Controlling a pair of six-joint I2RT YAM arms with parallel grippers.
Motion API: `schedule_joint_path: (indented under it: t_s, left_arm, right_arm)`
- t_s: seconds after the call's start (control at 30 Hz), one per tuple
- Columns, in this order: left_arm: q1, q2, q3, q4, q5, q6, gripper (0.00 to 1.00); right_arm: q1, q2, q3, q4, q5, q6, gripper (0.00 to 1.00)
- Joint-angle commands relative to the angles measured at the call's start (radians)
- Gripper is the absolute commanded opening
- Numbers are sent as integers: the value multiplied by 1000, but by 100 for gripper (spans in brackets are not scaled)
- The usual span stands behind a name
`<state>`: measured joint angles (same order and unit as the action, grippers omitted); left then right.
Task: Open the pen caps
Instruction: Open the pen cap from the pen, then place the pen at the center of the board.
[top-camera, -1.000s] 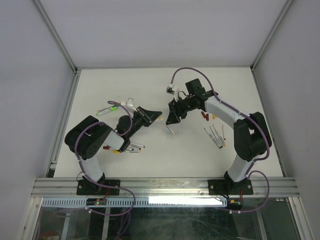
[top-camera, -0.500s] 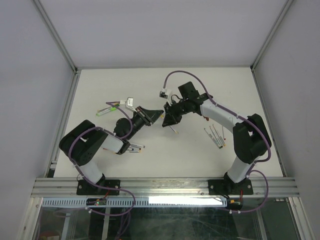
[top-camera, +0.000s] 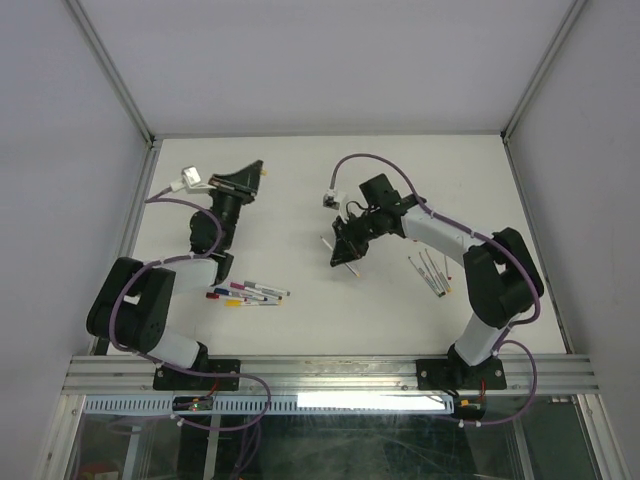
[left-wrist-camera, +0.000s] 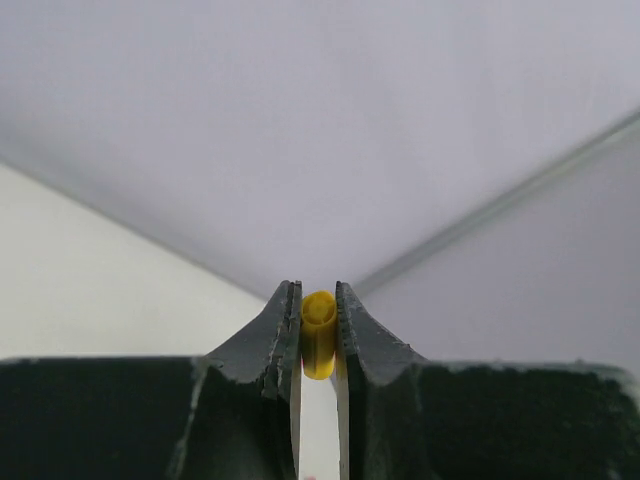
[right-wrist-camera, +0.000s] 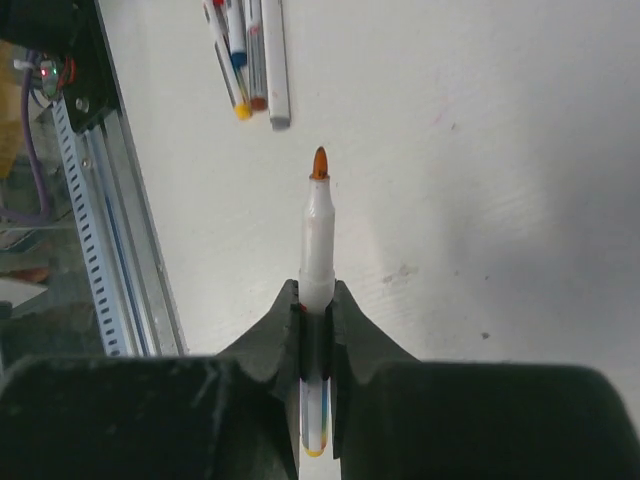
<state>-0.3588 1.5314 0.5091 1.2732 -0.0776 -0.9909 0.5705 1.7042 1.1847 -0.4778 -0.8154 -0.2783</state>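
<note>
The left gripper (left-wrist-camera: 316, 292) is clenched on one yellow pen cap (left-wrist-camera: 318, 335), a stubby open-mouthed tube pinched between its fingertips. The right gripper (right-wrist-camera: 316, 290) clamps one uncapped pen (right-wrist-camera: 318, 225), white barrel with its orange tip pointing to 12 o'clock. On the table (top-camera: 300, 190) lie two loose groups of pens: the left cluster (top-camera: 250, 293) at 6 o'clock from the left gripper, and the right cluster (top-camera: 432, 270) at 4 o'clock from the right gripper.

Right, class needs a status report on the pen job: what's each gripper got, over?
Left gripper shut on yellow cap, far from the pen. Right gripper shut on uncapped pen, orange tip exposed. More pens lie on table.
</note>
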Motion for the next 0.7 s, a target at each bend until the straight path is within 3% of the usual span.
schedule_joint_path:
  t_s: [0.0, 0.2, 0.33, 0.47, 0.67]
  left_arm:
    - [78, -91, 71, -66, -127, 18, 0]
    - [109, -232, 24, -232, 69, 54, 0]
    - [109, -338, -94, -306, 106, 53, 0]
    - [107, -437, -198, -332, 118, 33, 0]
    - [105, -545, -246, -411, 165, 19, 0]
  right_arm:
    - [-3, -87, -43, -84, 7, -75, 0]
    - [-53, -168, -133, -217, 368, -161, 0]
    - [-71, -194, -268, -224, 656, -174, 2]
    - [-116, -238, -344, -194, 709, -151, 8]
    - [-203, -212, -331, -213, 725, -135, 10]
